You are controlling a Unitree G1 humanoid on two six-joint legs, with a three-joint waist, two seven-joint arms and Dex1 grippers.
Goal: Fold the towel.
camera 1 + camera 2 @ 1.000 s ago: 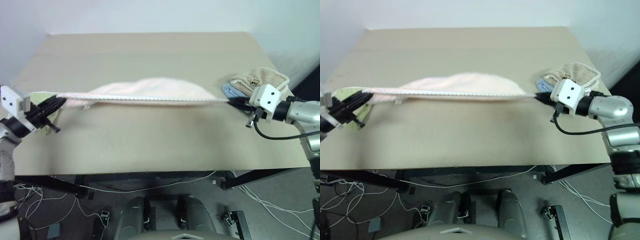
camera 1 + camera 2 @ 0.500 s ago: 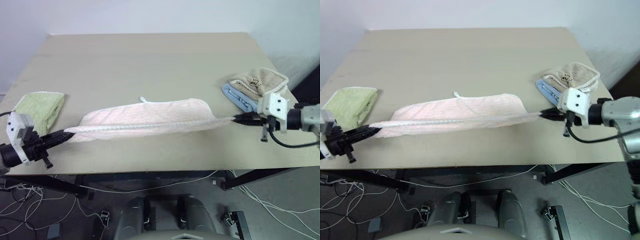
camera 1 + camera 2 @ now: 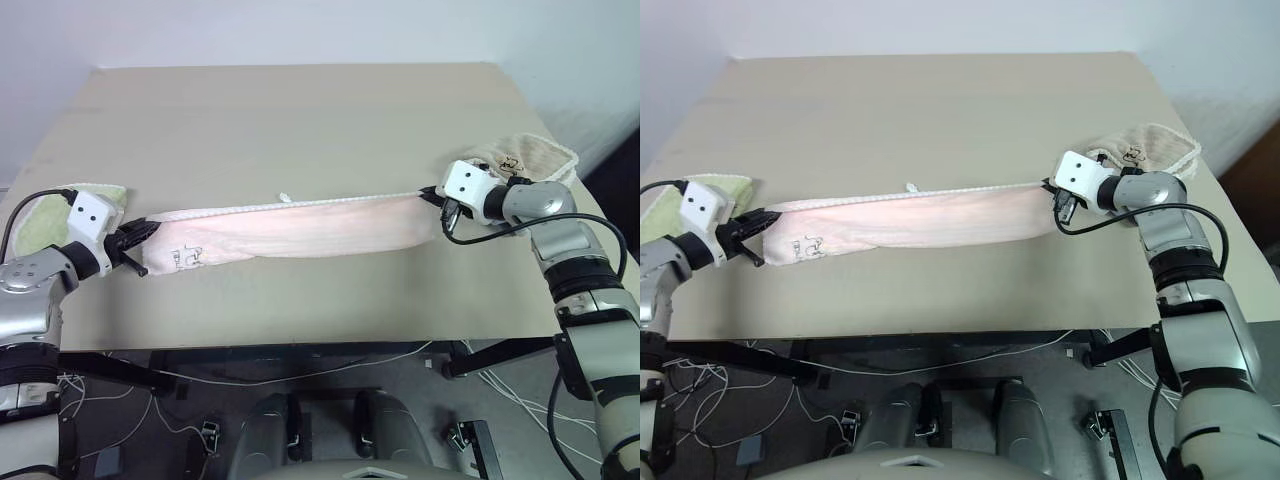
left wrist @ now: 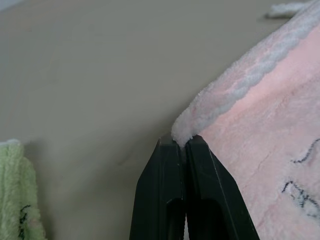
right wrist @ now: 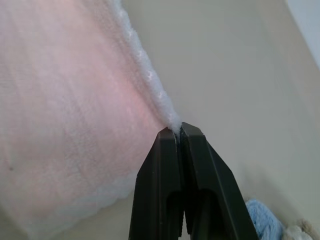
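The beige table (image 3: 300,120) carries the pale pink towel (image 3: 290,228), stretched as a long band across its near half. The green towel (image 3: 40,215) lies just past the towel's left end, the tan towel (image 3: 525,158) just past its right. The left gripper (image 4: 183,145) and right gripper (image 5: 173,131) each clench 1 corner. Judged risk: thin trim pinches could slip under tension, dropping a corner, or dragging could snag neighbouring towels.

Lighting even and diffuse, moderately bright. Soft shadow lies on the tabletop (image 3: 300,110) beneath the towel (image 3: 290,228). No glare. Wrist views soft-focused at close range; head views slightly hazy.
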